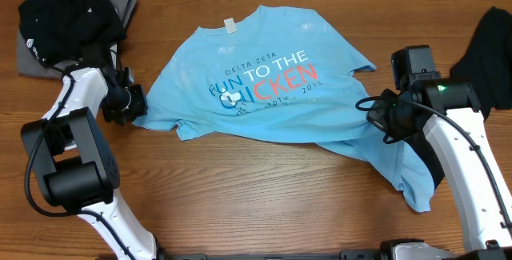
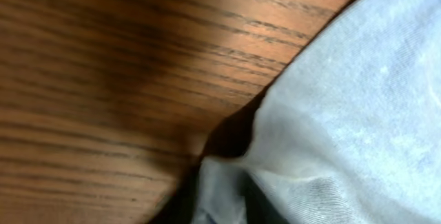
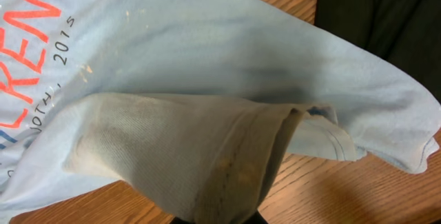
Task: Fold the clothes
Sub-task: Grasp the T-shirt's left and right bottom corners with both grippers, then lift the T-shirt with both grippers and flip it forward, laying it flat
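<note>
**T-shirt pinned at both sides, ready for the first fold?**

The brown wood-grain tabletop (image 1: 264, 196) is mostly taken up by the light sky-blue cotton T-shirt (image 1: 256, 92) with white and red lettering. It is spread print-up in the middle, collar toward the far edge and hem trailing off toward the near right corner. Its long axis runs far-left to near-right, so the two arms are set at opposite ends of its width.

A long plain black garment (image 1: 488, 52) is bunched at the far right corner. Another dark heap is piled on a folded grey cloth (image 1: 120, 0) in the far left corner, well apart from the action.

The right gripper (image 1: 374, 112) is parked at the shirt's right edge, jaws pressed together on a doubled-over bit of hem. In the right wrist view the fabric is seen draped up and over it.

The left gripper (image 1: 134, 104) is at the left sleeve edge. In the left wrist view a pucker of blue cloth is drawn down between two dark shapes, so a pinch on the fabric is likely, though the fingers are barely shown.

Since the cloth lies between both jaws, a lift-and-carry across is probably called for next.
</note>
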Tool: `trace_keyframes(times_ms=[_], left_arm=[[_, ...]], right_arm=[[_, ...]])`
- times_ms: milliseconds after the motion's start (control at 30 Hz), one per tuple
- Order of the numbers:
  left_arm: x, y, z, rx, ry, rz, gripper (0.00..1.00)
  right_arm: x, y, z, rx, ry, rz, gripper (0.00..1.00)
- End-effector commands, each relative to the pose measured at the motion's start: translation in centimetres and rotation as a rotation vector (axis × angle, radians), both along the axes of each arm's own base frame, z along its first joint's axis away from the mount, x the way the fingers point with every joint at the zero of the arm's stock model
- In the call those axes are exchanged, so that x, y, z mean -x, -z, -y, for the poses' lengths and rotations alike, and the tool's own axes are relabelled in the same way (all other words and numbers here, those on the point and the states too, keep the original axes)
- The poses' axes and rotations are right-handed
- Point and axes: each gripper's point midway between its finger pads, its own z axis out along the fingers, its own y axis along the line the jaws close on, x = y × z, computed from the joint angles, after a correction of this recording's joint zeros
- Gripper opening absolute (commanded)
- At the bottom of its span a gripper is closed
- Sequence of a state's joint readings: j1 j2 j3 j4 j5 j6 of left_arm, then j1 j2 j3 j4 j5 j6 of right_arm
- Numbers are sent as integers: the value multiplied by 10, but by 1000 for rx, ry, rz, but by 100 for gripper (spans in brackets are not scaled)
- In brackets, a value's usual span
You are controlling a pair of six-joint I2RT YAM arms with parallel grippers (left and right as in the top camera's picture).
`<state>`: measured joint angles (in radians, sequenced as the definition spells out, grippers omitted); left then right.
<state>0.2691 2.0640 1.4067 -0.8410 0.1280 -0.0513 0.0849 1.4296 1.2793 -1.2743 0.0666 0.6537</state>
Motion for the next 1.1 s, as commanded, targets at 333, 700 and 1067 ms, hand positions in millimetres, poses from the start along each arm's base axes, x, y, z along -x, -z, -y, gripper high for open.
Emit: trace_keyframes(times_ms=[333,700,1067], left_arm=[[-10,-52,5,25,9,0,4],[-16,-250,26,-98,62,476,4],[82,-424,38,-275,-28,952,4]], right_arm=[[-28,-32,-2,-12,-3,145,4],[-53,-141,-4,-9,-54,433,4],[-18,-239,-13,26,-174,730,4]])
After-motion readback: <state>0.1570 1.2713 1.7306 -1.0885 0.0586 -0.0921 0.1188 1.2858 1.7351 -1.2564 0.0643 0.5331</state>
